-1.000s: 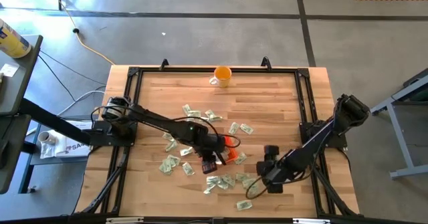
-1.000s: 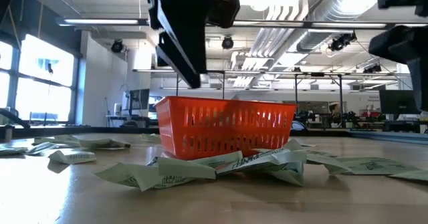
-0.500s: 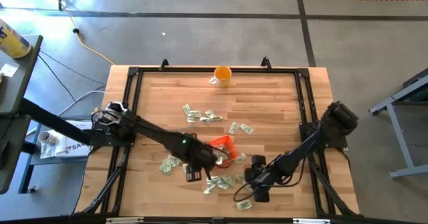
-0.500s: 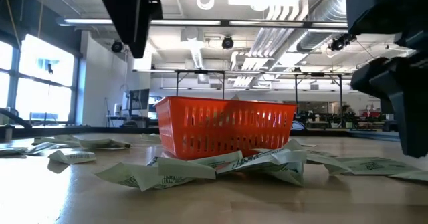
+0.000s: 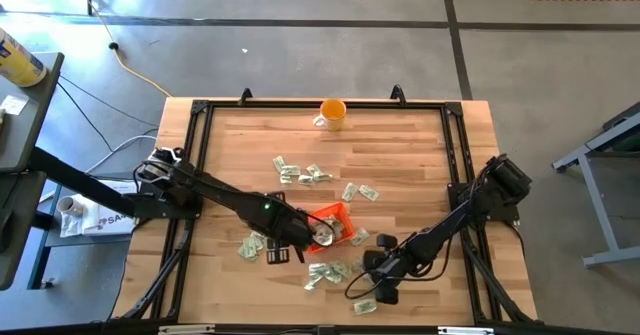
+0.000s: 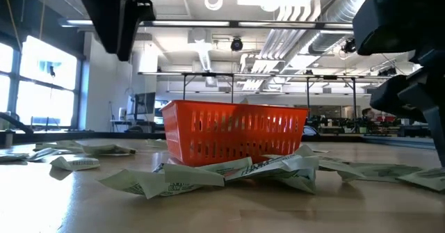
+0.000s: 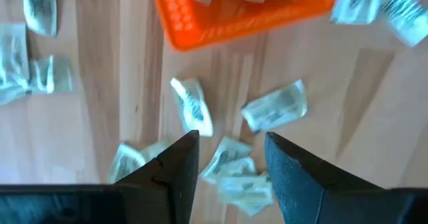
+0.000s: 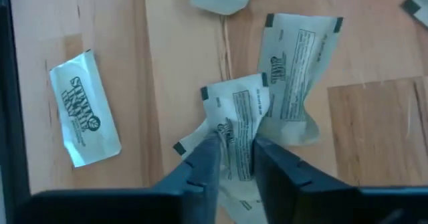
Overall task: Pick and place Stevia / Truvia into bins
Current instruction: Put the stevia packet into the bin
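Many pale green and white sachets (image 5: 300, 173) lie flat and scattered on the wooden table. Some lie in the orange tray (image 5: 333, 215), which stands near the table's middle and shows in the low view (image 6: 233, 132). My left gripper (image 5: 281, 252) hangs open and empty above loose sachets (image 7: 274, 107), just to the table's left of the tray. My right gripper (image 5: 377, 278) is low over a cluster of sachets (image 5: 335, 271) near the table's near edge. It is shut on one sachet (image 8: 235, 120). My right gripper pinches one crumpled sachet at its near end (image 8: 235, 156) between its two fingers (image 8: 204, 164). The fingers come from above, pointing down. The sachet lies on the table and partly over a neighbouring sachet (image 8: 294, 70), narrowed where the fingers close on it.
An orange mug (image 5: 332, 112) with a white handle stands at the table's far edge. A black frame (image 5: 200, 110) runs round the tabletop. More sachets lie near the table's middle (image 5: 360, 191) and to the left of the tray (image 5: 252, 245).
My left gripper has moved from over the tray toward the table's left. My right gripper has moved toward the table's left and near edge, to the cluster of sachets.
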